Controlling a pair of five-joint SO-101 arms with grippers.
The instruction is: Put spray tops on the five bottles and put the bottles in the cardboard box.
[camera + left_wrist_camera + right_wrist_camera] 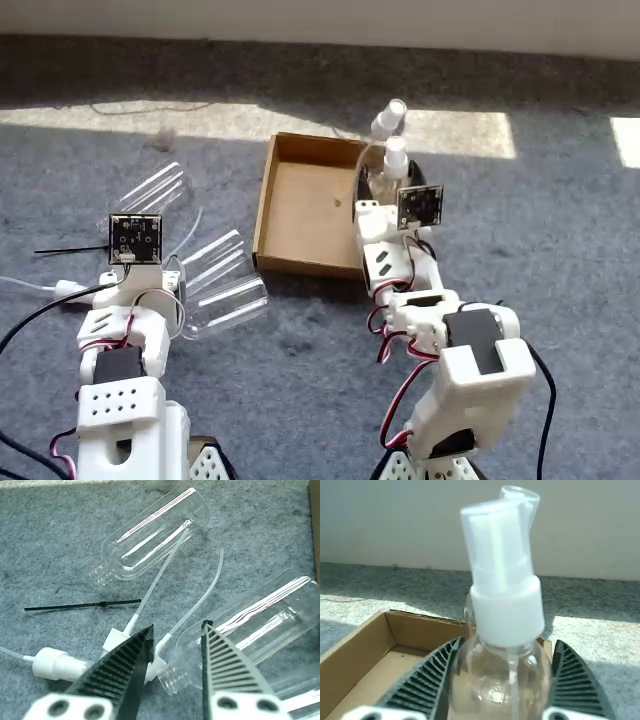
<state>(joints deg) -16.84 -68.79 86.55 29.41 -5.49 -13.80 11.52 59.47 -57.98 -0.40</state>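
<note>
One bottle (503, 625) within right tool (508, 644)

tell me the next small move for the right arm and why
Probably shift the right end effector sideways toward the middle of the brown cardboard box. It appears to grip the clear plastic bottle with a white spray top upright and already capped, but in the high view the bottle sits at the box's edge on that arm's side, not over its floor.
</note>
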